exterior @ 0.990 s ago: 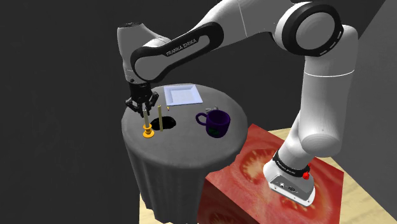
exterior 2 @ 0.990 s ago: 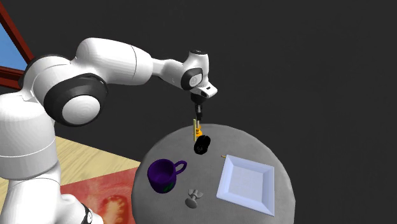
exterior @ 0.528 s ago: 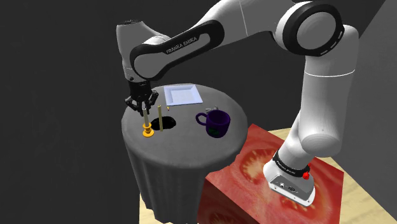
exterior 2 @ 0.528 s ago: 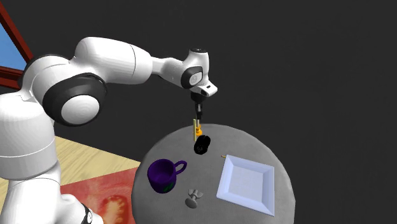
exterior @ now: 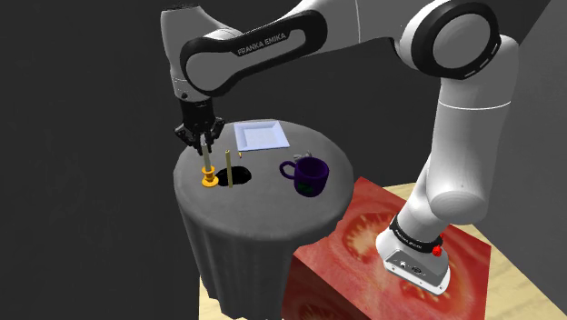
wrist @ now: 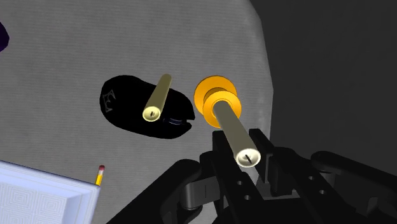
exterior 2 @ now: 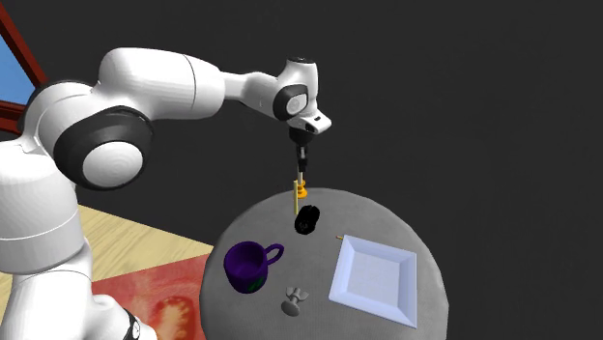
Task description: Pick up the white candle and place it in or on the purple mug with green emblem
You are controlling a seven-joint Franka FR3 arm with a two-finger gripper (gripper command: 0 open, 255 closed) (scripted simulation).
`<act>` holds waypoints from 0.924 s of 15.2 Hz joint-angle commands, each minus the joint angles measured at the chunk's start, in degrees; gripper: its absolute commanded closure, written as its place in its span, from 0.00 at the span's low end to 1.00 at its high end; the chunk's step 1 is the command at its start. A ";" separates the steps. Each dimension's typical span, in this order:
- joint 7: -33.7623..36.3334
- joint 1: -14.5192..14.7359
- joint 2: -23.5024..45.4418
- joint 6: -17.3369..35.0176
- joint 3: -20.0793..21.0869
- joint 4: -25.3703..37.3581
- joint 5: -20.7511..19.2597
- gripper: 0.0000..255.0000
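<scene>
Showing plain dark grey wall (exterior: 82, 91) behind and around. Showing pale wooden plank floor (exterior 2: 135, 237) below. Featuring one round desk (exterior: 254, 255), draped in grey cloth hanging in folds down the sides. Including, just beside it, one box (exterior: 336, 264) printed with a red tomato slice. Showing one window (exterior 2: 8, 72), red-brown frame and blue pane, at the second exterior view's upper left. Lighting dimly and evenly.
</scene>
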 commanded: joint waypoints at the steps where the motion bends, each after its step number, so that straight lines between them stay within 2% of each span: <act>1: -0.17 -0.06 -0.50 -1.31 0.06 0.82 0.20 1.00; 14: -0.61 0.13 -1.75 -10.83 0.36 9.17 0.79 1.00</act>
